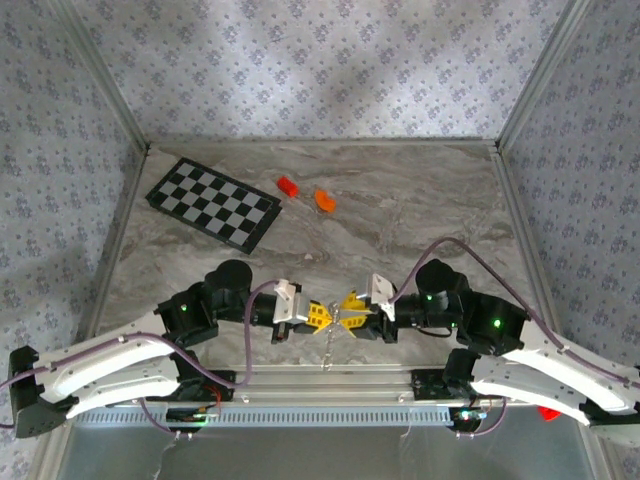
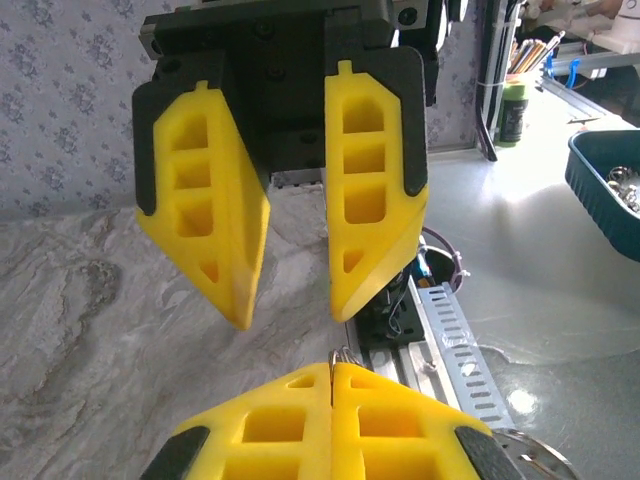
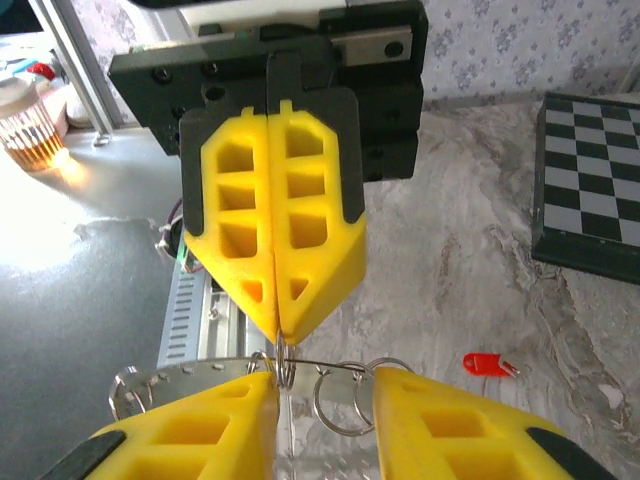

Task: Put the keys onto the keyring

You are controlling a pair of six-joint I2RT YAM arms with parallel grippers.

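My left hand (image 3: 278, 320) has its yellow fingers pressed together, clamped on the thin wire of the keyring (image 3: 286, 370), which hangs off its tips above the near edge of the worktop (image 1: 400, 230). My right hand (image 2: 292, 315) faces it tip to tip with its fingers apart, the ring's loops between them, gripping nothing that I can see. The small red object (image 3: 487, 364) lies flat on the worktop beside the right hand, apart from the ring. Off the worktop's side, a dark blue bin (image 2: 590, 165) holds some shiny metal pieces (image 2: 622, 185); I cannot tell what they are. Near it, a green cup (image 2: 515, 100) holds upright sticks or pens.
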